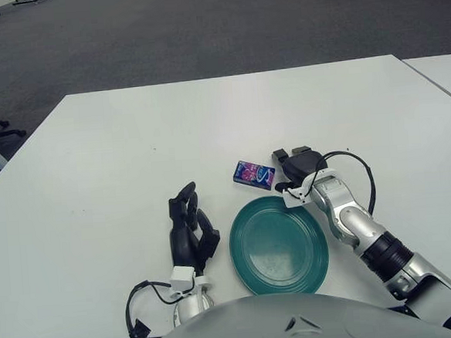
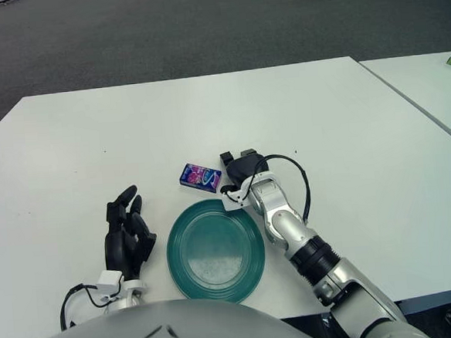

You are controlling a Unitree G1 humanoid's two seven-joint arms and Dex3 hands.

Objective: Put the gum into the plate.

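The right hand (image 1: 293, 164) sat low over the table (image 1: 131, 145), just beyond the far rim of the plate (image 1: 278, 246) and immediately to the right of the gum (image 1: 254, 174). Its dark fingers (image 1: 281, 156) pointed away from the robot and held nothing, and they were spread well apart. The gum, a small purple-and-blue pack, lay flat on the table just beside the hand and just past the plate's far edge, outside the plate. The teal plate was bare. The left hand (image 1: 190, 232) showed to the left of the plate, its fingers loosely extended and holding nothing.

The step in hand looked like the reach for the gum. To do it well, the right hand would need to shift left until the pack sat between its fingers, then close across the pack's narrow sides, since a flat pack on a smooth table tends to slide when nudged from one side only. Coming in from above would guard against pushing it away. The carry afterwards should be short, because the plate lies directly on the near side, and a low release over the middle would keep the pack from skidding off.

The right eye view (image 2: 200, 175) showed a thin strip of white table between pack and hand more plainly, and caught a second table (image 2: 429, 85) with something green at its far right edge, which the left eye view did not show.
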